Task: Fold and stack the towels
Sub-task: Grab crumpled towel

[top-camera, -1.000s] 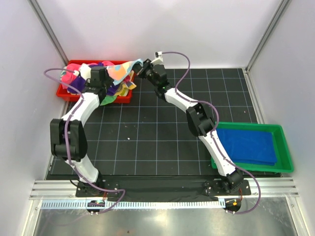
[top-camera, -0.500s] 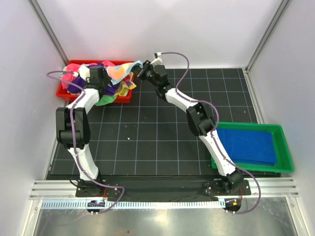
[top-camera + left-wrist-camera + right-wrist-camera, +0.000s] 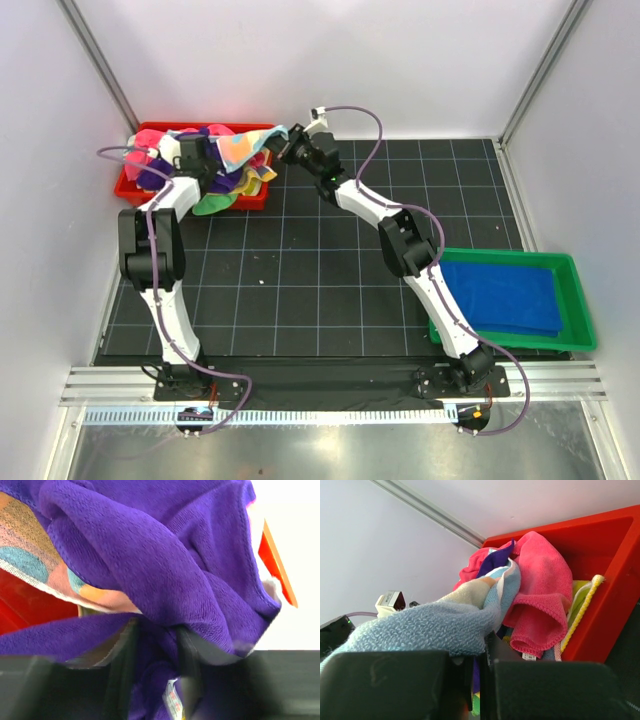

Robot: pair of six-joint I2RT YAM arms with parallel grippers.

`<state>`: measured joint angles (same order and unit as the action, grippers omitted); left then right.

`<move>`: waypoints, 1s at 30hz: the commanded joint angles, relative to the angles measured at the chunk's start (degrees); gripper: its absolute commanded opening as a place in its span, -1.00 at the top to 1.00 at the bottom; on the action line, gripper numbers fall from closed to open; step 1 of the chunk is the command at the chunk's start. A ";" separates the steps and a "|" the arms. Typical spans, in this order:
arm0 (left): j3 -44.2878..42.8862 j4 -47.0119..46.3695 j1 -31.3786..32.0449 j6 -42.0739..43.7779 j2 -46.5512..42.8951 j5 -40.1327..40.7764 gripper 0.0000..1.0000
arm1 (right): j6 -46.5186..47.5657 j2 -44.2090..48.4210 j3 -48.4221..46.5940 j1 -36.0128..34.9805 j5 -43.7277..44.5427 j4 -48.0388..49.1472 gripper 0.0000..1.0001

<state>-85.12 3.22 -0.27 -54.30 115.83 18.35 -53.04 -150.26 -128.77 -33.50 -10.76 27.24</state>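
Ideally the right gripper (image 3: 481, 660), pinching the dotted towel (image 3: 430, 625), lifts slowly; the left gripper (image 3: 156, 640) straddles the purple towel (image 3: 150, 565), whether clamped I cannot tell.

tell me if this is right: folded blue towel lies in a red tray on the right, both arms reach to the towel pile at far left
No: the tray on the right holding the folded blue towel is green, not red; the top external view shows it. The rest stands, with the left arm and right arm reaching to the towel pile at far left.
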 commanded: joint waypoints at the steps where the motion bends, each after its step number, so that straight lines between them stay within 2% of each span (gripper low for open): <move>1: -3.20 -1.91 -1.57 -0.19 1.24 -0.07 0.35 | 1.79 2.42 -2.63 0.27 -1.10 0.62 0.98; 6: -3.12 -1.99 -2.80 -0.28 1.15 -0.33 0.72 | 3.11 2.60 -3.68 0.27 -1.28 -0.79 0.98; 11: -3.12 -2.34 -4.73 -0.63 0.80 -1.03 0.92 | 3.90 2.07 -5.52 0.27 -1.45 -2.54 0.98; 15: -3.30 -2.34 -6.40 -0.63 0.45 -1.21 1.00 | 4.70 1.37 -7.63 0.36 -1.36 -3.78 0.98; 30: -3.73 -1.64 -11.06 -1.24 1.41 -2.00 1.00 | 8.21 0.66 -12.73 0.45 -0.49 -6.77 0.98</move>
<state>-86.35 3.22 -10.59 -55.20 117.16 16.23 -46.96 -150.41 -137.25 -33.52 -11.73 18.46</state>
